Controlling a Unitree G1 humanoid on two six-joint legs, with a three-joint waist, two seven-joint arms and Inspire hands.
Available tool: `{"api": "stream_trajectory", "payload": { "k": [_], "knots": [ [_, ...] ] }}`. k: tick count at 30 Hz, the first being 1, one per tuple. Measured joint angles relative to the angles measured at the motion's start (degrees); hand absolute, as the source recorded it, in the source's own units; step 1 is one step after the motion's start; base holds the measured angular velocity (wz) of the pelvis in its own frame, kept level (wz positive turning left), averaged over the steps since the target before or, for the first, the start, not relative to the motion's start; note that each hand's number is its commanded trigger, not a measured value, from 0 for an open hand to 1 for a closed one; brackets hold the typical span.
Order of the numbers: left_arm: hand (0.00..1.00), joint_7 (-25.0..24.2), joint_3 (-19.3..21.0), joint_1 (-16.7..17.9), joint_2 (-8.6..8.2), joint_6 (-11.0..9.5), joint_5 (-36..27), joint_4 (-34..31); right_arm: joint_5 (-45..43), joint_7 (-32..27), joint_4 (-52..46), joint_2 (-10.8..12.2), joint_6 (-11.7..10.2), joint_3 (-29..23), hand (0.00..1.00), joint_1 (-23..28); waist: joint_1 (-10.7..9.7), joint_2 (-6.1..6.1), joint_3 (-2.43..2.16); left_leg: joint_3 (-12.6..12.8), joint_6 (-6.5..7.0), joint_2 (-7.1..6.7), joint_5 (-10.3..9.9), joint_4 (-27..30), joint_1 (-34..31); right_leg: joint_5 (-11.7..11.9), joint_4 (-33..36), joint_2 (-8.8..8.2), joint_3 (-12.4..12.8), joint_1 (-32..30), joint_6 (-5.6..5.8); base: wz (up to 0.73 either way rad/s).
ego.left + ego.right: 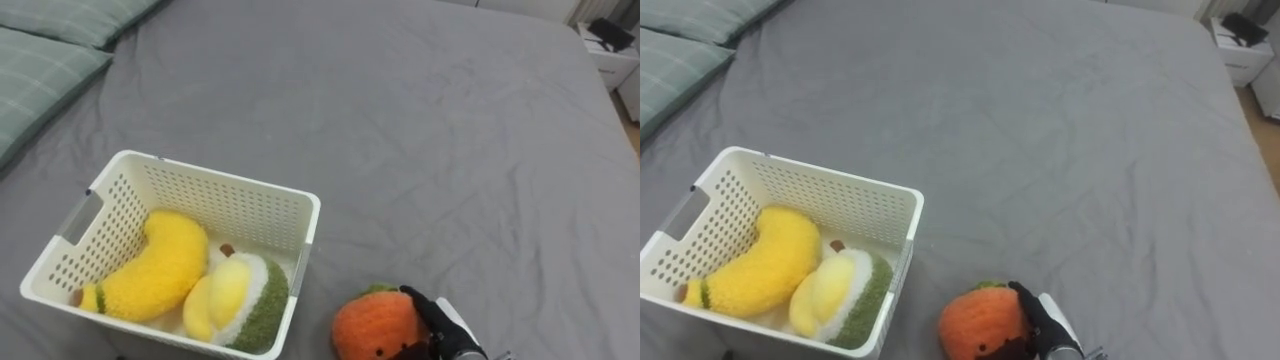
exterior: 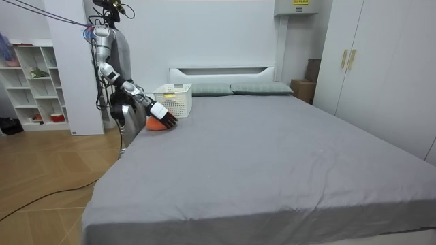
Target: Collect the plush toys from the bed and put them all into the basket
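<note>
Home bedroom. Wide bed, grey-covered, with a white headboard against the wall and green pillows at its head. Tall wardrobe doors on the room view's right, white open shelving on its left, wood floor.

Three plush toys in all: one yellow banana, one yellow-and-green fruit and one orange fruit. One white perforated basket. Two green checked pillows, one nearer and one farther. One bed with one grey cover. One right hand at the orange fruit. One white nightstand. The room view adds one white shelf unit and one tall wardrobe.
</note>
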Motion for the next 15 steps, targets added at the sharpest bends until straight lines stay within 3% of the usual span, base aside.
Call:
{"api": "stream_trajectory", "payload": {
  "k": [3, 4, 15],
  "knots": [
    [0.00, 0.00, -0.13, -0.01, -0.01, 0.03, 0.00, 0.00, -0.01, 0.80, 1.35, 0.10, 0.00, -0.05, 0.91, -0.40, -0.04, -0.03, -0.02, -0.36, -0.01, -0.06, -0.03, 0.04, -0.26, 0.00, 0.00, -0.01, -0.03, 0.01, 0.00, 0.04],
    [0.00, -0.01, -0.07, 0.08, -0.02, 0.03, 0.00, 0.00, -0.17, 1.06, 1.39, 0.17, 0.01, -0.25, 1.00, -0.38, 0.01, -0.02, -0.01, -0.45, -0.01, -0.08, -0.03, 0.06, -0.30, 0.00, 0.00, -0.01, 0.01, 0.00, 0.00, 0.03],
    [0.00, -0.02, -0.02, 0.82, -0.10, 0.05, 0.00, 0.13, -6.36, 1.86, 1.41, 0.75, 0.52, -0.77, 1.00, -0.48, 0.13, 0.09, -0.05, -0.61, -0.01, -0.13, -0.02, 0.08, -0.25, 0.00, -0.01, -0.02, 0.10, 0.08, 0.00, 0.00]
  ]
}}
